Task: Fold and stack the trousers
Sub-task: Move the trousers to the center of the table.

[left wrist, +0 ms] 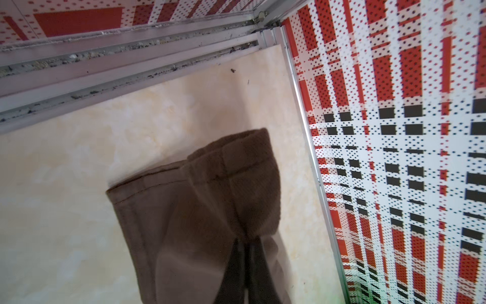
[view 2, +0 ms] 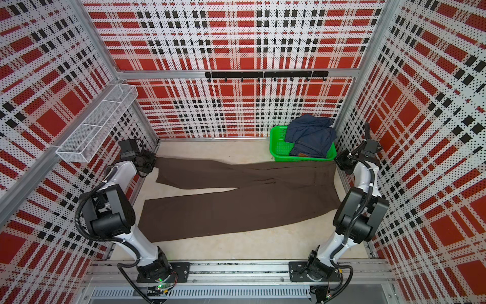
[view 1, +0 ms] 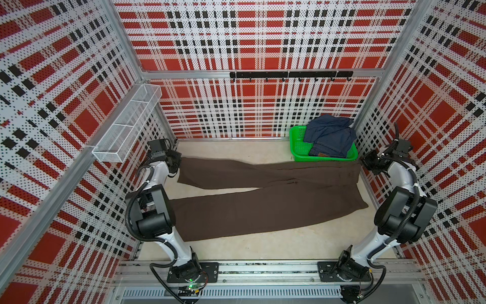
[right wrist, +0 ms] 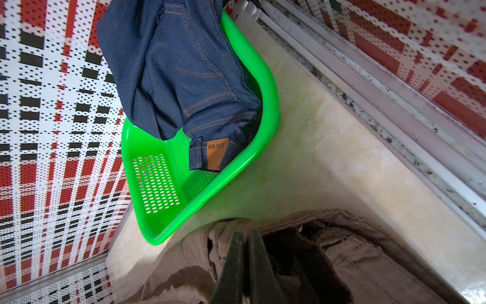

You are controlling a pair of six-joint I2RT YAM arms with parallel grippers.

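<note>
Patch [right wrist: 217, 153] on jeans [right wrist: 168, 65] reads "JEANS WEAR"; trousers [view 1: 263, 205] laid out

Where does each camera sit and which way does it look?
Both top views: high in front, looking down and back; both arms show.
Left wrist: on that arm, looks along the left hand, shut on a hem of the trousers.
Right wrist: on that arm, looks past the right hand, shut on their waist, to the green basket.
Shared: trousers in all; basket in top views too.
</note>
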